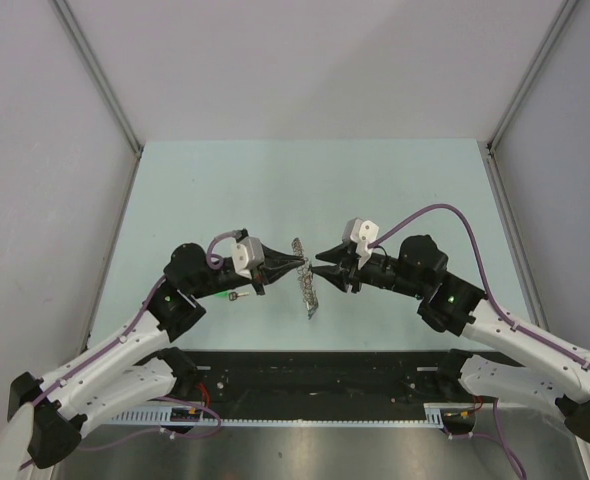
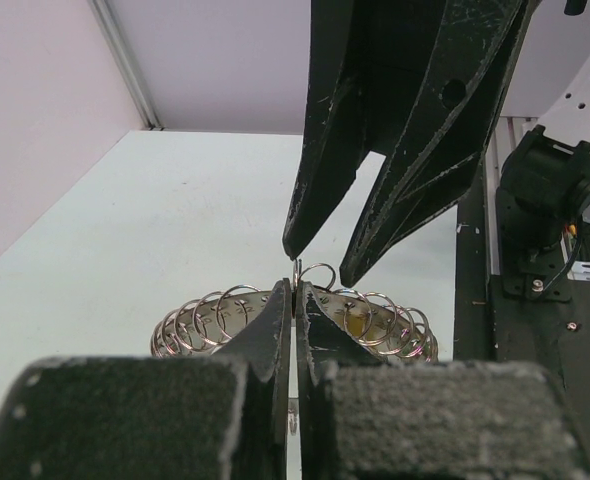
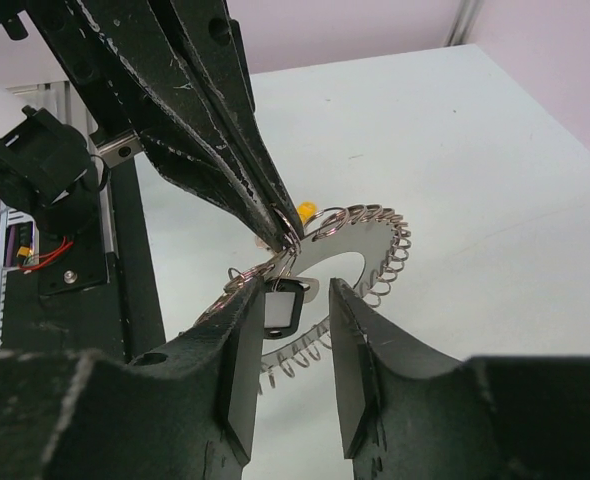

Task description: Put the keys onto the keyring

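Observation:
The keyring point(image 1: 304, 283) is a flat metal ring plate edged with several small wire split rings; it is held up off the table between both grippers. My left gripper point(image 2: 297, 290) is shut on one wire ring at the plate's top edge point(image 2: 215, 315). My right gripper point(image 3: 297, 292) is open, its jaws on either side of a white key head in a black frame point(image 3: 283, 308) that hangs from a ring. A yellow key head point(image 3: 306, 211) shows behind the plate point(image 3: 375, 240). A green key point(image 1: 224, 295) lies on the table by the left arm.
The pale green table point(image 1: 305, 190) is walled by grey panels at the back and sides. A black base rail point(image 1: 315, 375) runs along the near edge. In the top view the two grippers' tips point(image 1: 297, 262) point(image 1: 316, 270) almost touch.

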Controlling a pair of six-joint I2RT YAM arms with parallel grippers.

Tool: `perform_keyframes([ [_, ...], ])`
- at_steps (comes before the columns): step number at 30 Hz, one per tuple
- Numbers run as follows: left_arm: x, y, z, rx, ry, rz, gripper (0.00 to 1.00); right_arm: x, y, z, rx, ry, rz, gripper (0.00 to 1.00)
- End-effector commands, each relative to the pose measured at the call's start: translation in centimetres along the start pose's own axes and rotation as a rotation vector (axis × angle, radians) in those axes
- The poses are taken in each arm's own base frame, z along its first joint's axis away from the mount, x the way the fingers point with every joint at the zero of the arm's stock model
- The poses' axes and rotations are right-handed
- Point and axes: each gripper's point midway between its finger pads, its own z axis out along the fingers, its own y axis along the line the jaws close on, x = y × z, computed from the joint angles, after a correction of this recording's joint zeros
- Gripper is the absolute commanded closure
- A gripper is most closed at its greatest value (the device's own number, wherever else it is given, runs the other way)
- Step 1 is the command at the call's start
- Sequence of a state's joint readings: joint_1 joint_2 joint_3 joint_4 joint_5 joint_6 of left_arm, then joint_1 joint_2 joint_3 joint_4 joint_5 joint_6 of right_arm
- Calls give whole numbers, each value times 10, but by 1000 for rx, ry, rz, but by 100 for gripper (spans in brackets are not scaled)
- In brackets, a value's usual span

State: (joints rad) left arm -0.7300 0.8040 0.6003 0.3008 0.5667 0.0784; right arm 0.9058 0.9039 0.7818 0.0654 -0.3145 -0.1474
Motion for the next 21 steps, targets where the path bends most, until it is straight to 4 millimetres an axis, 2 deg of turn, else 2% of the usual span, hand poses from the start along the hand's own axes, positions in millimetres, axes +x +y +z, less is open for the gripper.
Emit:
perform_keyframes([
  [1,-28,3,-1,-21,-94,43,100,-12,-2,2,10,-49,-7,61],
  [8,-28,4,-1,-25,-101,35,100,-9,-3,5,17,-50,-16,58],
  [21,-33,0,-2,-10,-134,23,100,-3,-7,12,33,-63,-25,59],
])
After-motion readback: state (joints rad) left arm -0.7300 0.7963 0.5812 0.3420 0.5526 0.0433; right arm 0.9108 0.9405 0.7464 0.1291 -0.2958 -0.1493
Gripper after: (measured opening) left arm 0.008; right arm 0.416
